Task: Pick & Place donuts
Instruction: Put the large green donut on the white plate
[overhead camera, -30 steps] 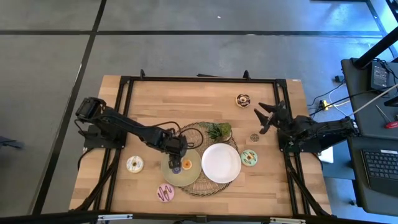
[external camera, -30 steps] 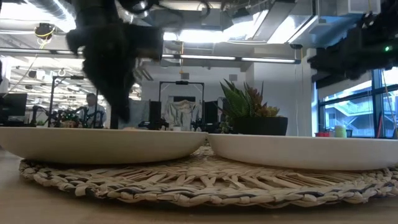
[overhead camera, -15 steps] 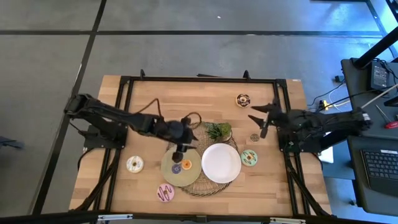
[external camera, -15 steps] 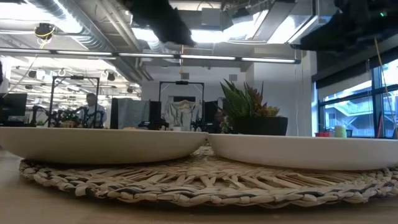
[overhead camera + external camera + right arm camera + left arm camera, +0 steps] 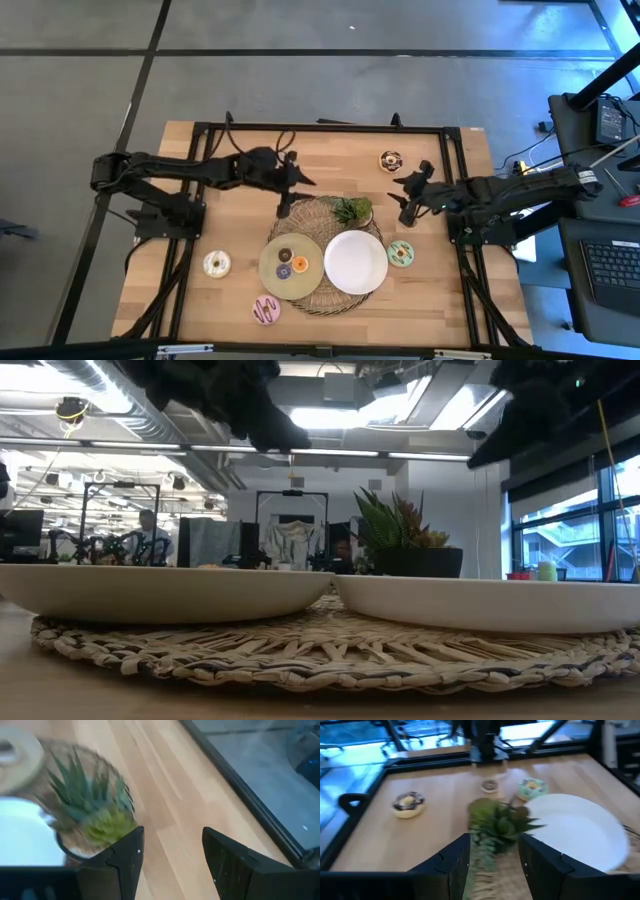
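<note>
The left gripper [image 5: 287, 196] hangs above the wooden table [image 5: 240, 225], just off the far left edge of the round woven straw mat [image 5: 308, 302]; its two dark fingers [image 5: 447, 865] stand parted with nothing between them. Just beyond its fingertips sits the green leafy succulent sprig [image 5: 352, 210], and past that the empty white round plate [image 5: 355, 262]. Nearer the table's front edge from this gripper lies the olive-tan round plate [image 5: 272, 282], which carries three donuts: a dark brown ring, a small purple-iced ring [image 5: 285, 255] and an orange-iced ring [image 5: 300, 264] just beside it. Farther on, off the mat, a cream-iced donut [image 5: 216, 264] lies on the bare wood, and a pink striped donut [image 5: 266, 310] lies near the mat's front rim.

The right gripper [image 5: 412, 196] hovers over the table on the other side of the sprig, its fingers [image 5: 122, 865] spread apart and holding nothing. A small brown donut [image 5: 409, 221] lies on the wood right beside it. A mint green donut [image 5: 401, 254] lies farther toward the front, touching or nearly touching the white plate's rim. A chocolate-and-cream donut [image 5: 390, 160] lies toward the table's back edge, apart from both grippers.
</note>
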Controlling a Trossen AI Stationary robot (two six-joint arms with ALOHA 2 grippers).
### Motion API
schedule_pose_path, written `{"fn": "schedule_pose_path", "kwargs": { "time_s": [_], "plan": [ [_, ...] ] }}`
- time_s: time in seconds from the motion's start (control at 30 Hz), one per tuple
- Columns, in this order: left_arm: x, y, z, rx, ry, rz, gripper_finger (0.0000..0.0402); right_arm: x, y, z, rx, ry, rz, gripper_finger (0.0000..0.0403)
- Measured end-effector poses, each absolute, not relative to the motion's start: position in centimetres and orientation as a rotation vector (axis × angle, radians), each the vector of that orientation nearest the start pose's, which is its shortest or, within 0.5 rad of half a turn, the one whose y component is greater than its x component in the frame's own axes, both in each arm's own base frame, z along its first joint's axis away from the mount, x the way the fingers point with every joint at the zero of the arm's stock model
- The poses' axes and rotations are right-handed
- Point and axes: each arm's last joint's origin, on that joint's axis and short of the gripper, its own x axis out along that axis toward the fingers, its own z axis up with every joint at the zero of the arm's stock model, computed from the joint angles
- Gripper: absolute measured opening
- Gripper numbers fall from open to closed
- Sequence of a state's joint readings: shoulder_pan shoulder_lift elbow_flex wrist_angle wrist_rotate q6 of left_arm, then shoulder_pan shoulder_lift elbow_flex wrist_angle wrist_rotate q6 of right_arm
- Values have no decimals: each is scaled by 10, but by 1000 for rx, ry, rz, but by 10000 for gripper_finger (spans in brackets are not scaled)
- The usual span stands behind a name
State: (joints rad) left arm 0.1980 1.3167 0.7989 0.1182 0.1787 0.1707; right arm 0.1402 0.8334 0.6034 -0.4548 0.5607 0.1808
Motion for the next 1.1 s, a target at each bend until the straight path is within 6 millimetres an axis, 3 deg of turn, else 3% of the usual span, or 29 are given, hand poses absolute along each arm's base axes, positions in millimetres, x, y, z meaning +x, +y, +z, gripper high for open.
{"fn": "schedule_pose_path", "kwargs": {
  "time_s": [0.13,0.4,0.67,0.83,1.1],
  "plan": [
    [278,63,254,71,368,36,163,171,9,225,1,672,-468,202],
    [275,81,255,-8,359,270,166,171,19,210,261,846,-234,202],
    [273,82,252,-170,365,337,162,173,17,206,132,866,-266,202],
    [276,66,247,-201,325,292,165,175,25,194,222,990,-186,202],
    [285,30,255,-261,221,48,162,173,46,177,362,1167,-142,202]
  ]
}}
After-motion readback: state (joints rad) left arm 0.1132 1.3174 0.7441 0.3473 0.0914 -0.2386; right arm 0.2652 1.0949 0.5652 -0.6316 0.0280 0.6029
